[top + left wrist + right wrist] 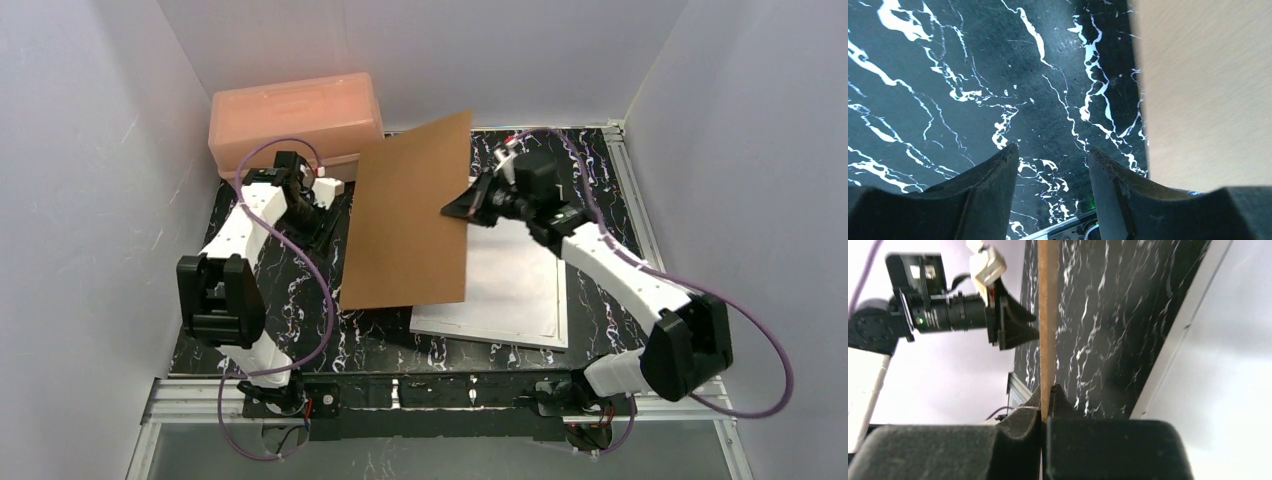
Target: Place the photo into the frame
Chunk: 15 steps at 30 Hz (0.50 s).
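A brown cardboard backing board (410, 220) hangs tilted above the table. My right gripper (450, 212) is shut on its right edge; in the right wrist view the board (1048, 315) runs edge-on between the closed fingertips (1046, 389). My left gripper (328, 203) stands open just off the board's left edge, touching nothing, with bare marble between its fingers (1053, 150) and the board (1208, 90) to their right. The white frame (500, 300) lies flat on the table, partly under the board. The photo's printed side is not in view; I cannot tell it from the frame's white inside.
A salmon-pink plastic box (295, 120) stands at the back left, just behind the left gripper. The black marble table (380, 335) is walled in by white panels on three sides. A metal rail (630, 190) runs along the right edge.
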Each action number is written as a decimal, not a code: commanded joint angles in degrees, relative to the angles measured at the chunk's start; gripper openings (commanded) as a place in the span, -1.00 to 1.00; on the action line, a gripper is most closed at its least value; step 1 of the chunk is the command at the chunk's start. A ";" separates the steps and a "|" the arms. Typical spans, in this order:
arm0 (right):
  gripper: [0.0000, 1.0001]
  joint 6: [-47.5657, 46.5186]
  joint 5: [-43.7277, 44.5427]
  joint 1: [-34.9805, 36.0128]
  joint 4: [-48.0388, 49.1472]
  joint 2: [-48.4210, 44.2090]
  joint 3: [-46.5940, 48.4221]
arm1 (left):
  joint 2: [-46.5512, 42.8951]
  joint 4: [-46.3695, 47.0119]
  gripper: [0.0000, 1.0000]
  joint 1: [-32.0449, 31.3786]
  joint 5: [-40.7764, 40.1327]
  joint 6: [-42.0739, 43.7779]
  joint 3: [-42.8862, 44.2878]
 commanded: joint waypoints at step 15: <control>-0.97 -27.80 -19.50 -29.12 -37.69 -10.28 14.06 | -2.38 -6.01 -0.08 -1.19 9.89 -1.87 1.73</control>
